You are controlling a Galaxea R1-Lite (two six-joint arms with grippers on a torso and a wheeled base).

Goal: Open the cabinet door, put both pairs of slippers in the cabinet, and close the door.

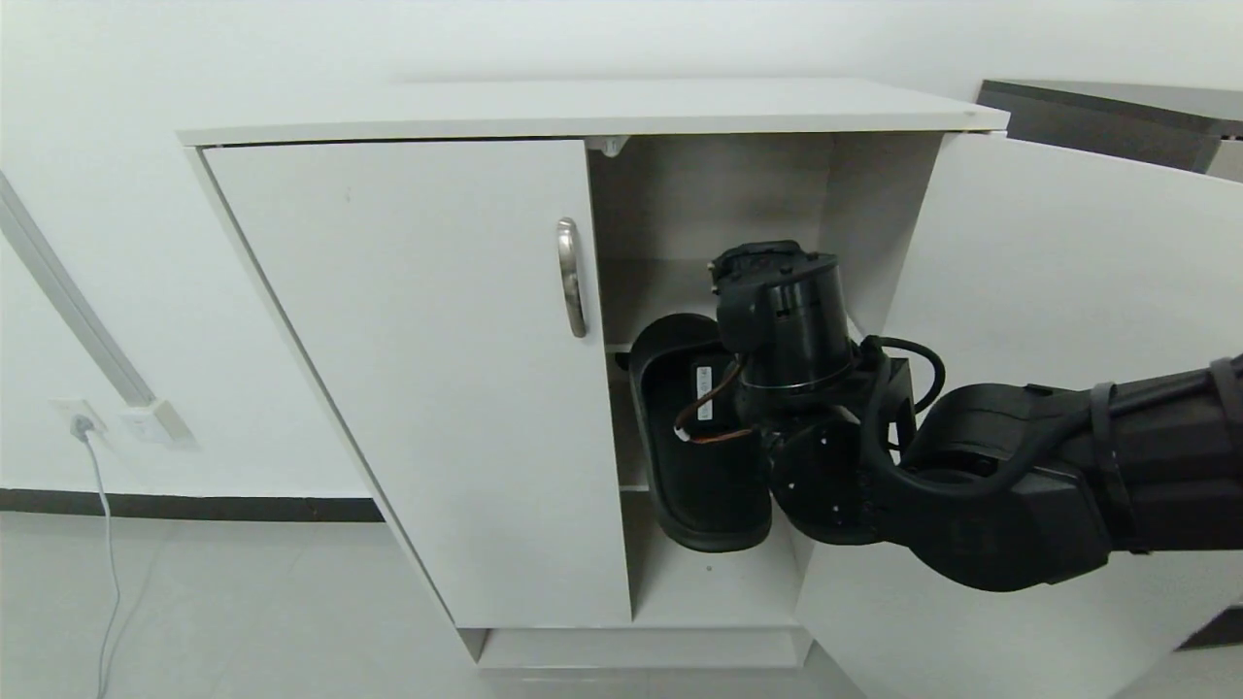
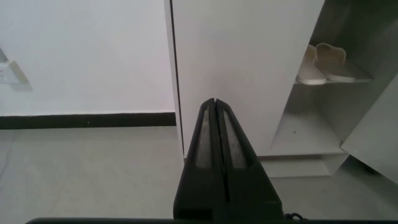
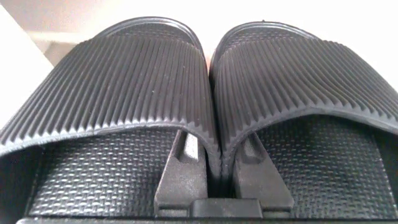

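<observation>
Right hand [image 3: 216,163] — partly hidden — apparently pinches black slippers [image 1: 694,456].

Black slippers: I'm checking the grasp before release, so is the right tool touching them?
Touching. In the right wrist view the fingers of the right tool pinch the black slippers by their inner strap edges.

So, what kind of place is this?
Probably an indoor room, perhaps a home entrance: a white two-door wooden shoe cabinet stands against a plain white wall, beige slippers lie on its shelf, and black ribbed rubber slippers are held at its open side.
</observation>
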